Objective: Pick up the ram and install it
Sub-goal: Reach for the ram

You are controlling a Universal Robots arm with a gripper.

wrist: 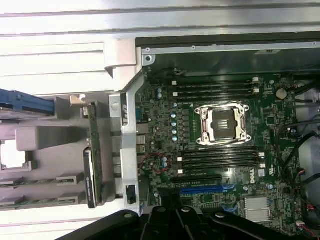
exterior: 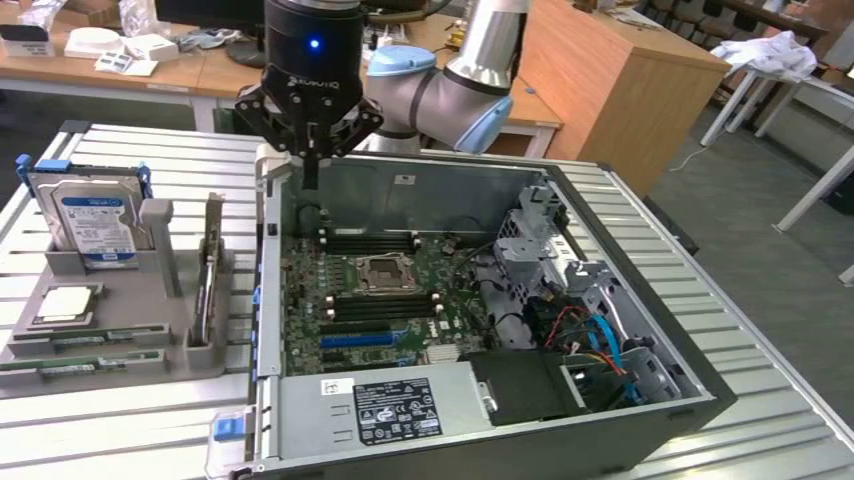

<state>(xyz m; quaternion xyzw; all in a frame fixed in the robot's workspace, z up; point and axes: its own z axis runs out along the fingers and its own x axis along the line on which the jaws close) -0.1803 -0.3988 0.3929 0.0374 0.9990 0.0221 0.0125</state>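
Gripper shut and empty, fingers pinched together with nothing between, hanging above the far corner of the open PC case on the exterior view's left side. No contact with the ram: standing on its long edge in a slot of the grey holder, on the near side, in front of the hard drive. From the gripper, off to the exterior view's left, lower and nearer the camera, with a clear gap between the two. Long axis of the stick square to the case's side wall, left-to-right in the exterior view, and parallel to the black memory slots laid across the motherboard on either side of the CPU socket. No sticks seen in those slots, so install judged not started. No need for a quarter turn between holder heading and slot heading. Writing: white lettering on the gripper body, reading ROBOTIQ. Blue label on the drive and black label on the power supply, print too small to read. Small white logo on the motherboard beside the lower slots, unreadable.
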